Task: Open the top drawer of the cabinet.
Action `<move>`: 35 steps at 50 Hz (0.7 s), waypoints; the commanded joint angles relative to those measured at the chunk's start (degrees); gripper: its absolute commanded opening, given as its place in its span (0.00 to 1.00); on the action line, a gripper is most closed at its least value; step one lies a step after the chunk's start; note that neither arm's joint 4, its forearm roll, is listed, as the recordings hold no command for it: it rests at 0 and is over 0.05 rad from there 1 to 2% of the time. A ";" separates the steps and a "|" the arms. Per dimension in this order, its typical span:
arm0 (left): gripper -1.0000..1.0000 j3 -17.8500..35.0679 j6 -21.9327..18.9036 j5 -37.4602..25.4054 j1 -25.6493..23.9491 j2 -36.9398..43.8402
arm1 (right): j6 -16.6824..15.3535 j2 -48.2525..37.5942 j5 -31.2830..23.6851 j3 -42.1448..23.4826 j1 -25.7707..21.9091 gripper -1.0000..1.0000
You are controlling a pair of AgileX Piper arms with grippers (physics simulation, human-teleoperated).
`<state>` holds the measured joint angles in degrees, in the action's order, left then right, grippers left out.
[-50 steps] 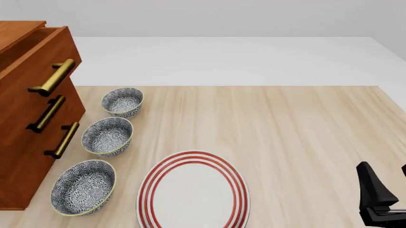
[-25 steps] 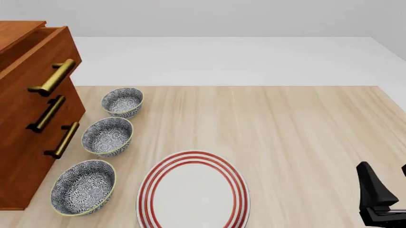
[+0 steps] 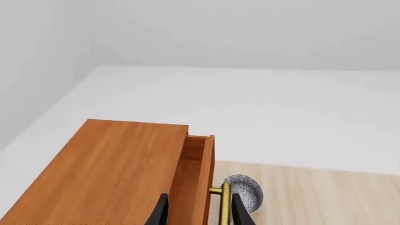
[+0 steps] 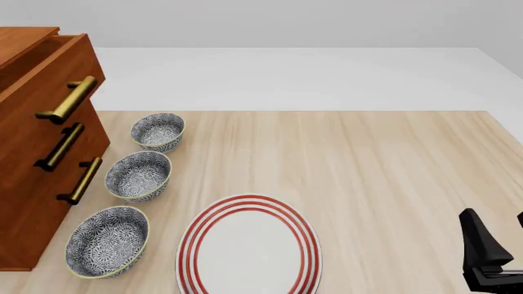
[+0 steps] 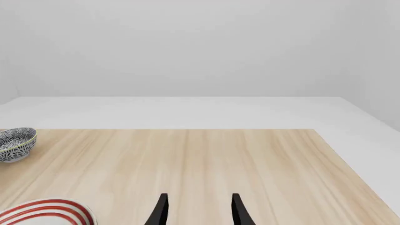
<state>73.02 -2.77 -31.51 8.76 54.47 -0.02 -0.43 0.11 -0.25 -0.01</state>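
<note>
Top drawer (image 4: 57, 73) partly out of cabinet (image 4: 29, 202)

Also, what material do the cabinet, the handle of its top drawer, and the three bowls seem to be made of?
The cabinet looks like reddish-brown wood with a smooth finish: faint grain lines show. The handle of the top drawer looks like brushed brass, yellow with soft highlights. The bowls seem glazed ceramic, judging by their fine dark pattern and pale rims, though a render leaves that open.

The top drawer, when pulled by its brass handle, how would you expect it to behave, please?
The top drawer already stands proud of the cabinet, so it probably slides straight rather than tipping. Its wooden box looks rigid and likely heavy. The brass handle is smooth and round, so the fingers may slip.
</note>
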 commanded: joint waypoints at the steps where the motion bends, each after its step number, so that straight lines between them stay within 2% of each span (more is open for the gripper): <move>1: 1.00 -0.59 0.31 -0.94 -0.47 1.34 | 0.00 0.00 0.00 0.00 0.01 1.00; 35: 1.00 -4.84 0.76 1.35 -1.03 4.03 | 0.00 0.00 0.00 0.00 0.00 1.00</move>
<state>69.30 -2.23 -30.83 7.99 57.71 -0.02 -0.43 0.11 -0.25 -0.01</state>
